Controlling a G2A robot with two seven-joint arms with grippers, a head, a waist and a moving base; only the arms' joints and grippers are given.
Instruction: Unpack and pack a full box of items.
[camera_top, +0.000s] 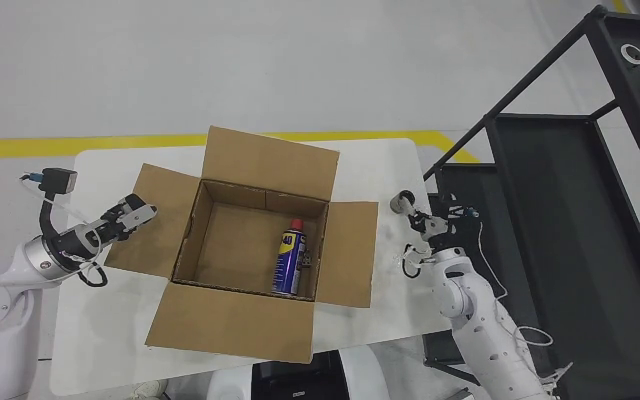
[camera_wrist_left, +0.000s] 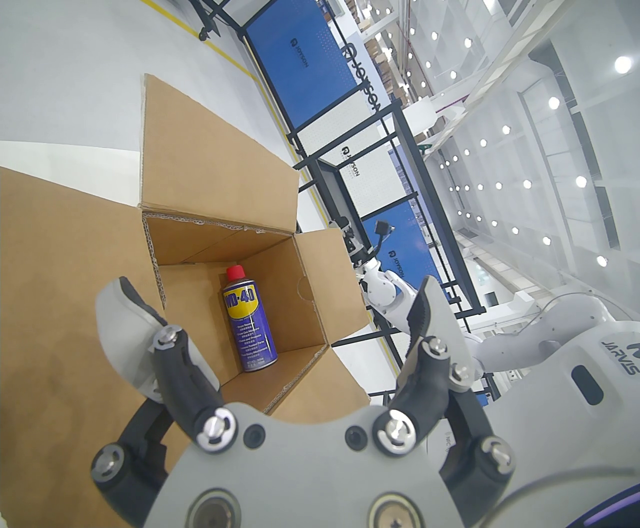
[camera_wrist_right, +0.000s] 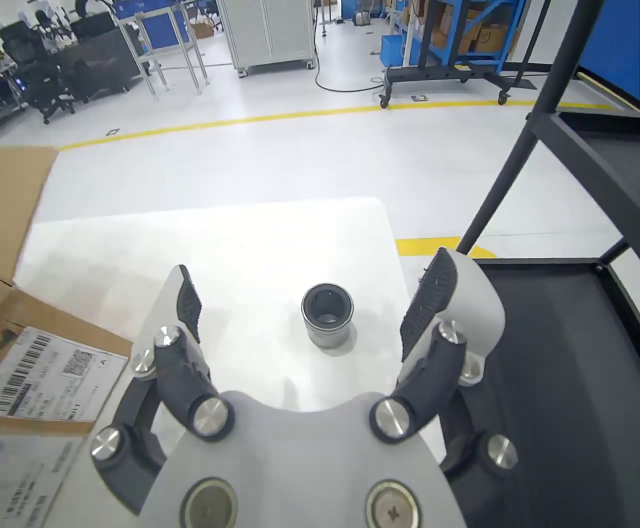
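Observation:
An open cardboard box (camera_top: 190, 225) (camera_wrist_left: 200, 165) stands on the white table (camera_top: 100, 330) with all flaps spread out. A blue and yellow spray can with a red cap (camera_top: 290, 257) (camera_wrist_left: 248, 324) lies inside it near the right wall. A small dark metal cylinder (camera_top: 403, 203) (camera_wrist_right: 327, 321) stands on the table to the right of the box. My left gripper (camera_top: 143, 212) (camera_wrist_left: 270, 320) hangs open over the box's left flap, holding nothing. My right gripper (camera_top: 418, 232) (camera_wrist_right: 305, 305) is open just short of the cylinder, at the table's right edge.
A black metal rack (camera_top: 560, 170) (camera_wrist_right: 550, 325) with shelves stands close against the table's right side. The box's right flap carries a white label (camera_wrist_right: 45, 370). A yellow line (camera_top: 100, 145) runs across the floor behind the table.

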